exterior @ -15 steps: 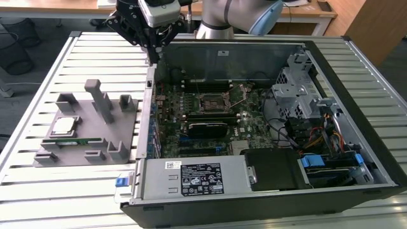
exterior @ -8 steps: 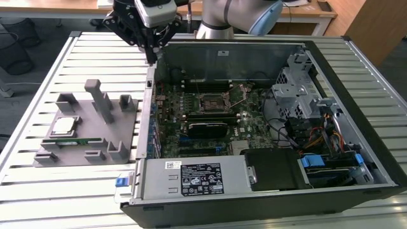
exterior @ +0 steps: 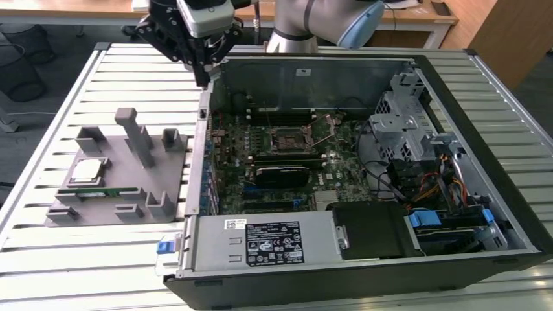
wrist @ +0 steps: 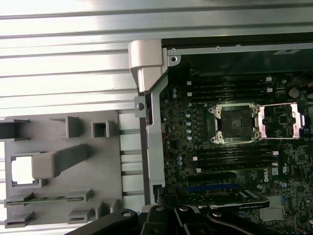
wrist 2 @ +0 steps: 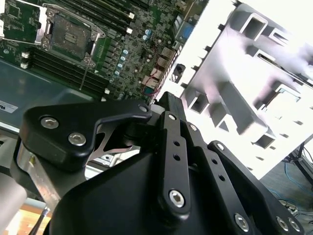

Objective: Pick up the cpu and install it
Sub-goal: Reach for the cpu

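Currently, above the slatted metal table (exterior: 52,259), near the far corner of the open computer case (exterior: 346,74) toward the exterior view's left: gripper (exterior: 204,78), pointing down, fingers (exterior: 202,65) drawn together to a narrow tip, nothing between them; hangs in the air; touches neither case nor table.

Well apart from the gripper, on the exterior view's left of the case: cpu (exterior: 87,170), flat in a square pocket of the grey fixture (exterior: 103,212), shiny top facing up; lies untouched, not yet picked up; in the first wrist view, same cpu (wrist: 19,171) partly hidden behind a grey post (wrist: 58,161) of the fixture.

Just beside the cpu, in a slot of the same fixture: thin green memory stick (exterior: 105,192).

Inside the case, on the green motherboard (exterior: 346,162): cpu socket (exterior: 289,137), holding no chip; metal load plate (wrist: 281,120) swung open to one side; long black memory slots (wrist: 230,88) on both sides of the socket.

In the second wrist view, black gripper linkage (wrist 2: 171,161) close up, motherboard and fixture beyond it.
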Available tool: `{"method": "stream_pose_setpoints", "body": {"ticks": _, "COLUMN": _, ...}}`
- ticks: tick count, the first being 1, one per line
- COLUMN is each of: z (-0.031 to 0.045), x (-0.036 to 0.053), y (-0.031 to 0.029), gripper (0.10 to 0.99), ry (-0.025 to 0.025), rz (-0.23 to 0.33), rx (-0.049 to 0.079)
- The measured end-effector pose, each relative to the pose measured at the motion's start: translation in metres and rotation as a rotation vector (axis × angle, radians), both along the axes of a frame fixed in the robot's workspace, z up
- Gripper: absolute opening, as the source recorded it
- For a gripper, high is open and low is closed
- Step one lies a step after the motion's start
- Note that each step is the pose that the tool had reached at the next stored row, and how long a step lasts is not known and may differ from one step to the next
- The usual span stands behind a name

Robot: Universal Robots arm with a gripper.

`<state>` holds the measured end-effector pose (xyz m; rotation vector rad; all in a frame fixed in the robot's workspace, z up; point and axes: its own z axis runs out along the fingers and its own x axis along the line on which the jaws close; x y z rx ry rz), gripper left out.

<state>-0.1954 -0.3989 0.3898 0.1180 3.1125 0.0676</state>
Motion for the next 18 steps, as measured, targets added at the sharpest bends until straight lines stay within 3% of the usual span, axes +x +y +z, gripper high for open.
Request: {"method": "stream_pose_setpoints", "body": {"ticks": 18, "z": -0.0007, "x": -0.0116, "y": 0.0000, "gripper": 0.106, "ry": 0.0000, "rz": 0.000, "rx": 0.000}}
